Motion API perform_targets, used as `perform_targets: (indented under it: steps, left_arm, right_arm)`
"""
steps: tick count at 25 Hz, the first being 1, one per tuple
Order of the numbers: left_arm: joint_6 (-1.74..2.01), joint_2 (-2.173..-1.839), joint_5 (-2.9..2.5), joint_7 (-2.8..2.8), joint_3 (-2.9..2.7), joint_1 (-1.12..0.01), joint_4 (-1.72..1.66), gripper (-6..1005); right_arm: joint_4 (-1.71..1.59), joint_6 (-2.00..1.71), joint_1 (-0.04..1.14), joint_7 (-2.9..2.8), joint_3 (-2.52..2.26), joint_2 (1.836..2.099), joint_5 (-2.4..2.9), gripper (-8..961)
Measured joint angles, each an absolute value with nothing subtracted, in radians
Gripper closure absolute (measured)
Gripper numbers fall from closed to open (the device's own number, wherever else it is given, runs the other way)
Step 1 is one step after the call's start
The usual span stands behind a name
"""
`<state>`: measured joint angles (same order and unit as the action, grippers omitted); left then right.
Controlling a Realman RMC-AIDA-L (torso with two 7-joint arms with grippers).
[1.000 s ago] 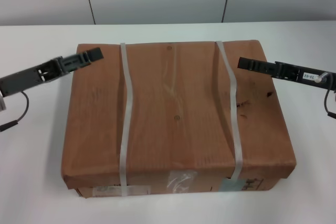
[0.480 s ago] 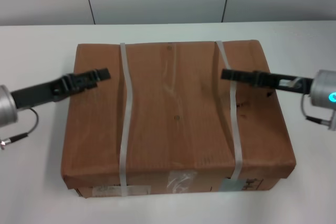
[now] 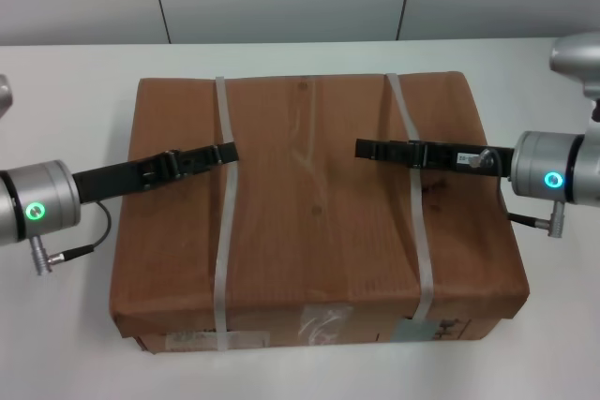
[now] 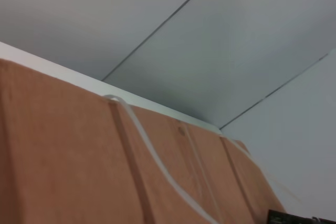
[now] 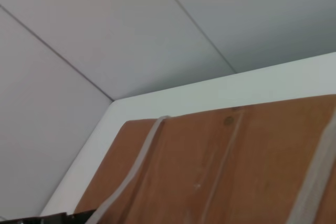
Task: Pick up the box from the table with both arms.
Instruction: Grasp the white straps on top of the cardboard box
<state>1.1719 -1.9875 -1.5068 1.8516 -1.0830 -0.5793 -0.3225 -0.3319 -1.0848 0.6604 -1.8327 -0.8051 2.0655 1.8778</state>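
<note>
Both grippers, left point(image 3: 228, 151) and right point(image 3: 364, 148), reach over the box point(image 3: 314, 213) beside its straps, finger state untellable; next they'd likely hook the straps.

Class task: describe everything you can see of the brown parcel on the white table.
The box is a large, flat rectangular parcel wrapped in creased brown paper, lying flat on the table. Two pale straps cross its top front to back. Tape and labels show on its near side. The left hand and right hand reach over its top from either side; contact is unclear.
</note>
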Motion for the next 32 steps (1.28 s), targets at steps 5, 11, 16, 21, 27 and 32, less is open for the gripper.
perform_targets:
  steps: [5, 11, 16, 21, 27, 32]
  left_arm:
    - [1.172, -2.002, -1.522, 1.849, -1.083, -0.600, -0.319, 290]
    - [1.173, -2.027, -1.547, 1.855, -1.120, -0.633, -0.308, 292]
    - [1.162, -2.032, -1.548, 1.849, -1.131, -0.645, -0.297, 294]
    - [1.132, -2.033, -1.543, 1.833, -1.131, -0.656, -0.286, 295]
    - [1.097, -2.037, -1.539, 1.805, -1.132, -0.669, -0.286, 428]
    - [1.095, -2.040, -1.538, 1.777, -1.131, -0.673, -0.286, 585]
  right_arm:
    - [-0.316, -1.065, 0.672, -1.813, -0.805, 2.069, 1.873, 167]
    - [-0.282, -1.043, 0.710, -1.783, -0.805, 2.071, 1.871, 176]
    - [-0.269, -1.036, 0.733, -1.764, -0.805, 2.073, 1.871, 183]
    - [-0.266, -1.024, 0.740, -1.731, -0.801, 2.077, 1.869, 189]
    - [-0.244, -1.021, 0.752, -1.660, -0.801, 2.079, 1.840, 198]
    - [-0.230, -1.020, 0.757, -1.600, -0.798, 2.079, 1.828, 339]
